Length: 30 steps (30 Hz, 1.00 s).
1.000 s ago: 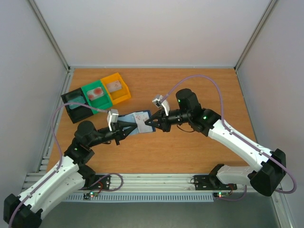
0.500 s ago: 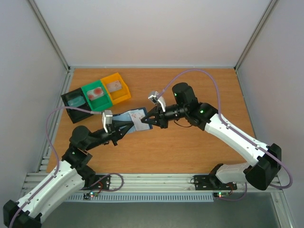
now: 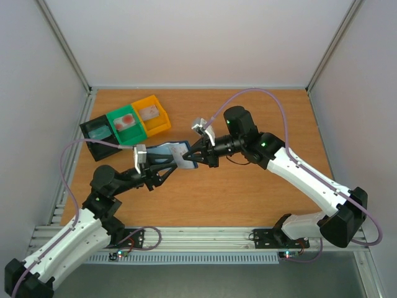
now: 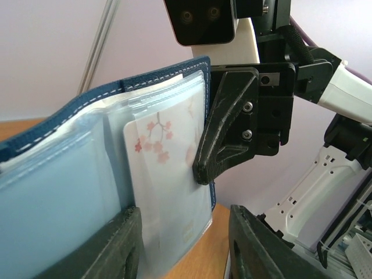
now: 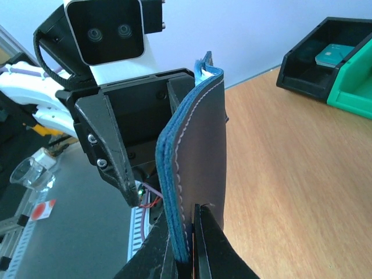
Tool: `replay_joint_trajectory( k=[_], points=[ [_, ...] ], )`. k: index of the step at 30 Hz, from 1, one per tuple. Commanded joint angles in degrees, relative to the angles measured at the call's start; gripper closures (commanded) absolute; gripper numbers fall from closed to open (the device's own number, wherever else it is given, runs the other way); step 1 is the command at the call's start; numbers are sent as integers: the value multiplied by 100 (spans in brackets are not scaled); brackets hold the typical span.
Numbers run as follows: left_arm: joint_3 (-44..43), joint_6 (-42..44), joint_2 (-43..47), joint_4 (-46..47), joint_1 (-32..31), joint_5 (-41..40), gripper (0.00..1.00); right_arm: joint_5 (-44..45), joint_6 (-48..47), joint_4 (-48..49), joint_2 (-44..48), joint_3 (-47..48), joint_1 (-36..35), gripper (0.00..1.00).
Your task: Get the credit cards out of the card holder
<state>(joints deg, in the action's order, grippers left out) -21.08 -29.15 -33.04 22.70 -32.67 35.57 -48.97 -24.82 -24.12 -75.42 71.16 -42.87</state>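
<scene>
The navy card holder [image 3: 169, 151] is held up in the air over the table between my two grippers. My right gripper [image 3: 191, 160] is shut on its edge; in the right wrist view the jaws [image 5: 189, 238] pinch the stitched navy cover [image 5: 200, 151]. In the left wrist view the holder [image 4: 70, 174] is open, showing pale blue pockets. A pale credit card [image 4: 165, 174] with reddish blossoms sticks out of a clear sleeve. My left gripper [image 4: 185, 218] is open, its fingers either side of the sleeve's lower end. It also shows in the top view [image 3: 162, 169].
A black bin [image 3: 98, 135], a green bin [image 3: 126, 123] and a yellow bin [image 3: 152, 116] stand in a row at the back left, each with a card in it. The black bin [image 5: 325, 52] holds a teal card [image 5: 332, 53].
Both grippers and the card holder have shifted a little to the left. My left arm's elbow has hardly moved. The right gripper stays shut on the holder.
</scene>
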Motion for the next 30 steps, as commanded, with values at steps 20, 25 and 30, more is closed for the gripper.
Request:
replay_joint_trajectory(
  k=[20,25,30],
  points=[
    [-804,505,-223,186,-10,1349,45,-1378,-814,-1041,390,201,35,99],
    [-921,424,-616,461,-427,1246,43,-1308,-461,-337,188,66,-103,99],
    [-1044,547,-669,357,-627,1250,52,-997,-392,-13,287,-103,-111,99]
  ],
)
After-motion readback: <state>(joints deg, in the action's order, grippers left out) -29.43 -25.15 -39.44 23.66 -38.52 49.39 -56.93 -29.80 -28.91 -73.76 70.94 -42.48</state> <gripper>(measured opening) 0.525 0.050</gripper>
